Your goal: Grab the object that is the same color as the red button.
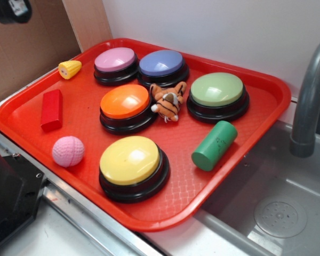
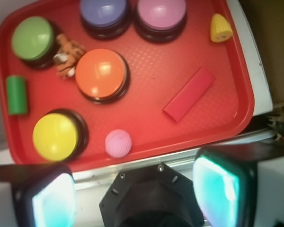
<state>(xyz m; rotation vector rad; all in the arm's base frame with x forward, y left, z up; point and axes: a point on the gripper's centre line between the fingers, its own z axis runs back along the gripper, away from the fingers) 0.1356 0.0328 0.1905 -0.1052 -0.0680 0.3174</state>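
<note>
Jaws of the gripper [image 2: 135, 194] stand wide apart at the bottom of the wrist view, the two pale teal-glowing fingers [image 2: 54, 201] far to either side of the black mount, with nothing between them and nothing touched; they hang over the counter [image 2: 255, 90] edge, short of the red tray [image 2: 146, 113]. In the exterior view, from left to right along the tray [image 1: 266, 90]: the red block [image 1: 52, 109] lies flat near the left rim, its long side running toward the back, well apart from every button; behind it, near the back-left rim, rests a small yellow corn-shaped toy [image 1: 70, 69] with a face that shows in the wrist view; in front of the block sits the pink textured ball [image 1: 68, 151], close to the front rim. Next come the pink button [image 1: 116, 65] at the back, the orange button [image 1: 126, 108] in the middle and the yellow button [image 1: 134, 167] at the front. The purple button [image 1: 162, 68] stands just beside the pink one, and a small plush tiger [image 1: 168, 100] lies between the orange button and the green button [image 1: 217, 96], touching or nearly touching the orange one. A green cylinder [image 1: 214, 145] lies on its side in front of the green button. Right of the tray are a grey sink basin [image 1: 277, 213] and a grey faucet [image 1: 309, 96]. No writing or brand can be read on anything.
</note>
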